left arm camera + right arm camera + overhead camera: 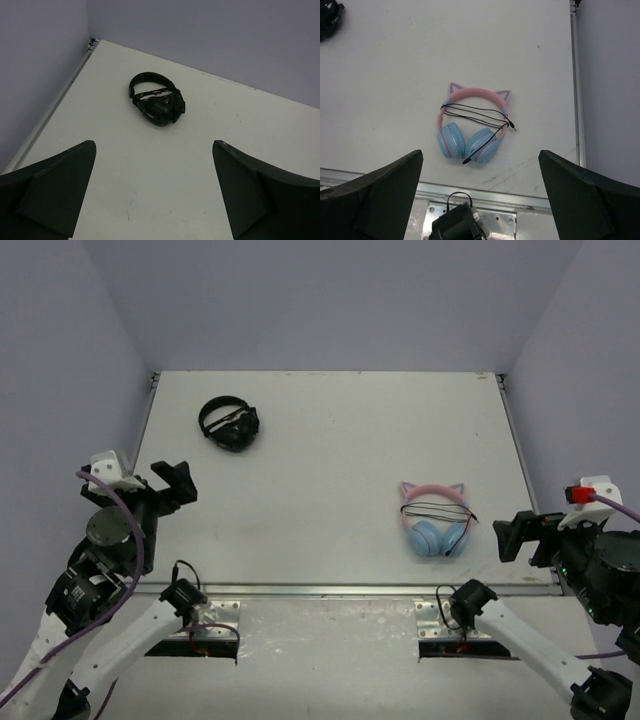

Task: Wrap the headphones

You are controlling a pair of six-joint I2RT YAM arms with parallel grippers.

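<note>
Headphones (434, 520) lie flat on the tabletop's (330, 440) front right, cable (475, 116) looped across the band, so wrapping looks done. Probably why left end effector (176, 483) and right end effector (516, 536) hang wide open, empty, off to the sides.

Black headphones (229, 424) lie flat on the white table (330, 480), in the table's far-left part, near its far-left corner but clear of the edges. All dark, cups bunched together under the band. Metal rail (350, 589) runs along the table's near edge. Lavender walls (330, 300) on the table's far, left and right sides. Faint scuffs on the tabletop.
</note>
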